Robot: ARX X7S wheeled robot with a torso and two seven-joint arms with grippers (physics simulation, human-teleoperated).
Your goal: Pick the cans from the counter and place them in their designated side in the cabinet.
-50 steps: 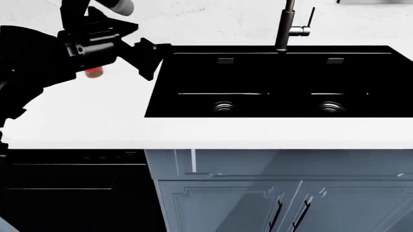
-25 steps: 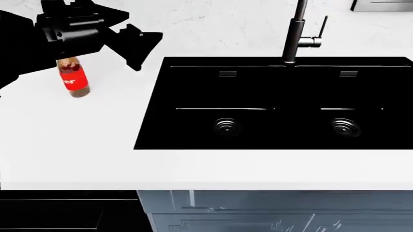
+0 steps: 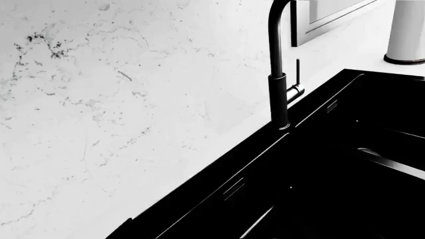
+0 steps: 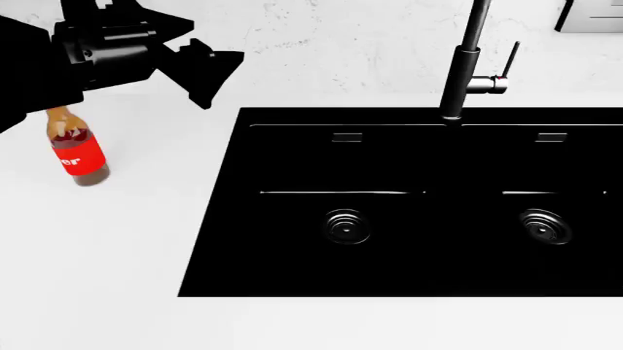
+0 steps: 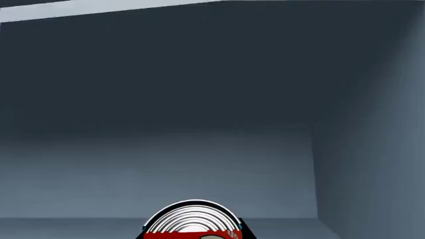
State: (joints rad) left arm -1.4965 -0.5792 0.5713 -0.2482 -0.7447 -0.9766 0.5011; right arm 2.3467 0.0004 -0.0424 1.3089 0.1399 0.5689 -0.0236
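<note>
Since the earlier head view the sink (image 4: 409, 204) and bottle (image 4: 76, 152) have slid lower and nearer; the left claw (image 4: 200, 73) hangs above the white tabletop (image 4: 107, 255), its opening impossible to judge. The left wrist view shows the tap (image 3: 279, 74), marbled wall and black sink. In the right wrist view, a red-labelled can (image 5: 192, 223) with ridged silver top sits at the frame edge before a grey-blue cabinet (image 5: 199, 99) interior; the right claw itself is unseen.

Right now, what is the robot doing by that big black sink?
The robot is sorting cans into a cabinet. Its right wrist view shows a red-labelled metal can with a ribbed silver top close before the camera, facing a grey-blue cabinet interior. Whether those jaws grip it can't be told. The left gripper hangs above the white counter, near a brown glass bottle with a red label beside the black double sink.
</note>
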